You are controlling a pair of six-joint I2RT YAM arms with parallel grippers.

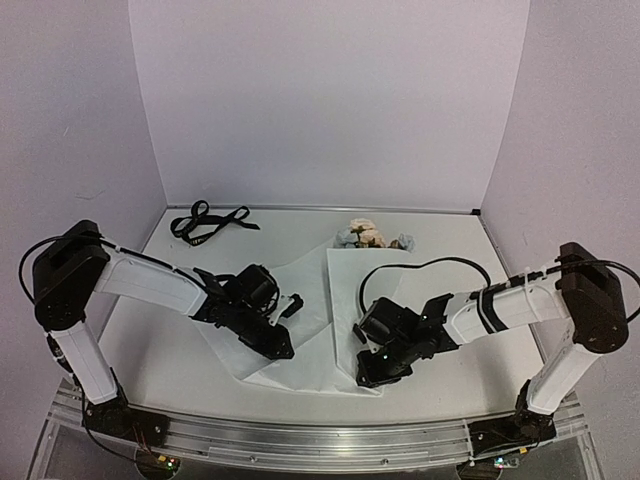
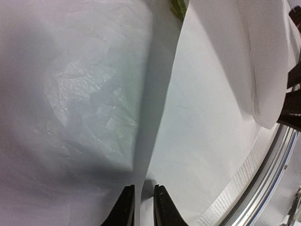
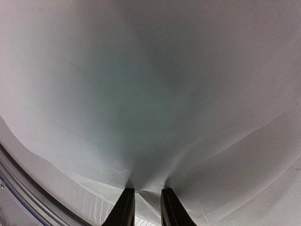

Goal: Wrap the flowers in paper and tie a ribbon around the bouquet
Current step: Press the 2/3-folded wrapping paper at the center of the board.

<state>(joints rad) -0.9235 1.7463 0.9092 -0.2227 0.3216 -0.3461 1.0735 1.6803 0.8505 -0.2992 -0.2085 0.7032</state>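
While pinching the puckered paper (image 1: pixel 310 345) in the right gripper (image 3: pixel 147 192), pull the flap snug over the flowers (image 1: pixel 370 236) at its far edge; check the left gripper (image 2: pixel 143 188), barely parted astride the fold, impossible to tell whether gripping; mind the black cable (image 1: pixel 420 263) looped nearby; leave the ribbon (image 1: pixel 208 222), far left, for later

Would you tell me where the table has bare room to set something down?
Bare table lies between the ribbon and the flowers at the back, and right of the flowers. The centre is crowded by the paper.
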